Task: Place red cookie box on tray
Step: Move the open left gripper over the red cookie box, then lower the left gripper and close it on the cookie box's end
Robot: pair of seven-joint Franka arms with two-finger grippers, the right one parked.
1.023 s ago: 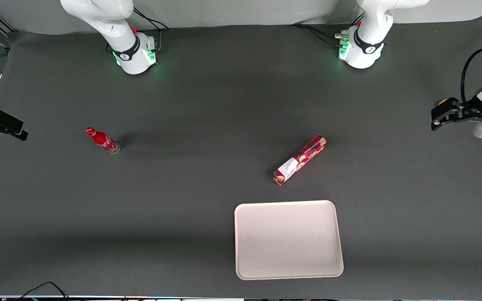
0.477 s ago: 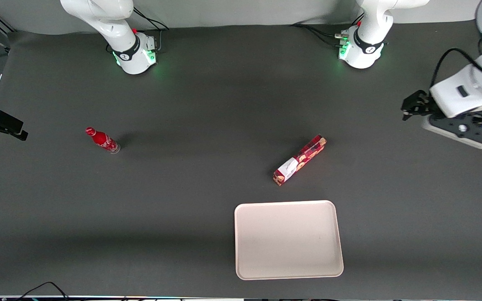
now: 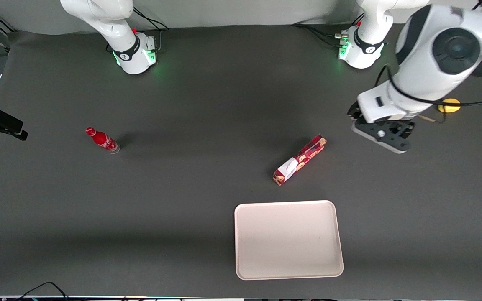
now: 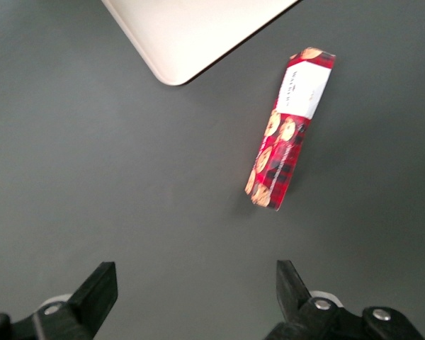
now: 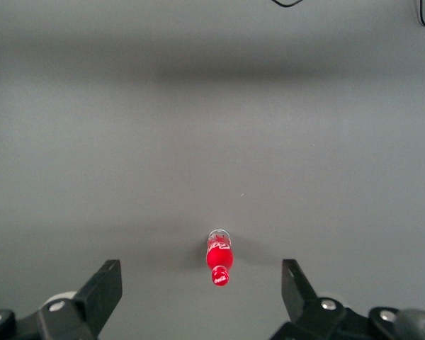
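Front view gave me the red cookie box (image 3: 300,160) lying flat and slantwise on the dark table (image 3: 207,100), just beside the tray (image 3: 288,240) but apart from it, farther from the camera than the tray. My left gripper (image 3: 381,136) hung above the table near the box, toward the working arm's end. At the wrist I saw its fingers (image 4: 93,294) spread wide, holding nothing, the box (image 4: 290,127) lying clear of them. A small red soda bottle (image 3: 102,140) stood toward the parked arm's end.
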